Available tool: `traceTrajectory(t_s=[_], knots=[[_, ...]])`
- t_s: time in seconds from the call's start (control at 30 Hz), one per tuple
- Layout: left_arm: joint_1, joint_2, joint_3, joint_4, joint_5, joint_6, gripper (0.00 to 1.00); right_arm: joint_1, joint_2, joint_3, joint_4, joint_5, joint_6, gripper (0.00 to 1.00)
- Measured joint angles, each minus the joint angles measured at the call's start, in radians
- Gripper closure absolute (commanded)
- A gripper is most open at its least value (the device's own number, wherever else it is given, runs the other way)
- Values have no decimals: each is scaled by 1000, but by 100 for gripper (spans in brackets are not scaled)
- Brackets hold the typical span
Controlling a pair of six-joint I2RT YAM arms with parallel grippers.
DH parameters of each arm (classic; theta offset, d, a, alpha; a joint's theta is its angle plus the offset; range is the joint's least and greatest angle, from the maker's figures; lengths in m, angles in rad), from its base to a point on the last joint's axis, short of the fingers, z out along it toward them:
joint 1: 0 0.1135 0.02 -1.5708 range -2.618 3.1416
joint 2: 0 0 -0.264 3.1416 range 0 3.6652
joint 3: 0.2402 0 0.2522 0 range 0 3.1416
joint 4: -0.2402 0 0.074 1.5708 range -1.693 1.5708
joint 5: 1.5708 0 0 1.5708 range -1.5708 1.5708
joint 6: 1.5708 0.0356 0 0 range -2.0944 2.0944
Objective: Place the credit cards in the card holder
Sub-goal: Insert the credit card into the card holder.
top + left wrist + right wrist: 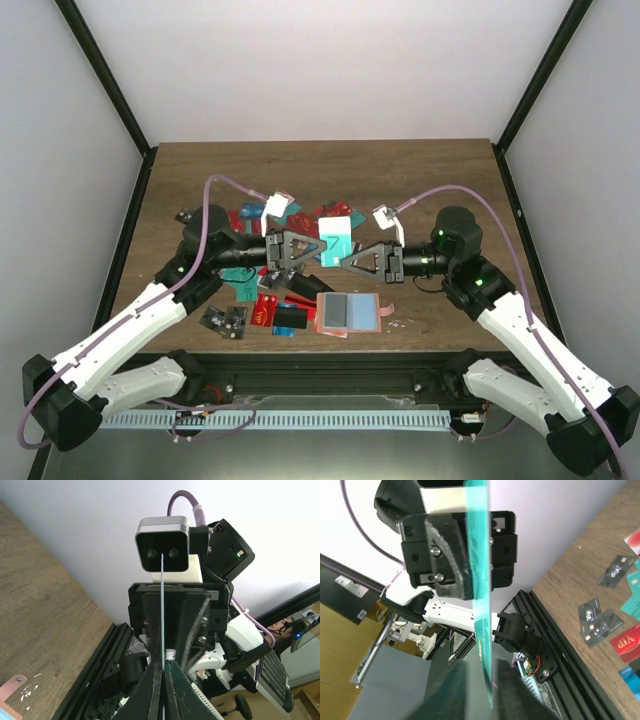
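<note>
Teal card is up off the table, over the middle of the pile, held upright between the two arms. We see it edge-on as a thin line in both wrist views. Left gripper comes in from the left, jaws clamped on the card's edge. Right gripper comes in from the right, fingers opening around the same card, the two tips nearly meeting.

Card holder lies flat near the front edge of the table, just below and in front of the grippers, a grey-blue face showing on top. We cannot tell if that is a card.

The other credit cards, red, teal, black and blue, lie scattered left of the holder and behind the grippers, several overlapping.
</note>
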Motion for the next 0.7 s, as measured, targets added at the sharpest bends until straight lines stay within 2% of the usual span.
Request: traceTrajectory(t_s=[0.07, 0.1, 0.27, 0.53, 0.7], knots=[[0, 8, 0, -1, -2, 3, 96, 0, 8, 2, -24, 13, -13, 52], [-1, 14, 0, -10, -4, 8, 96, 0, 11, 4, -45, 25, -19, 46], [-1, 65, 0, -100, -41, 55, 96, 1, 35, 44, -233, 212, -97, 34], [-40, 219, -11, -238, -102, 146, 96, 0, 42, 80, -560, 682, -104, 33], [-80, 335, -32, -297, -129, 177, 96, 0, 22, -26, -674, 827, -48, 33]])
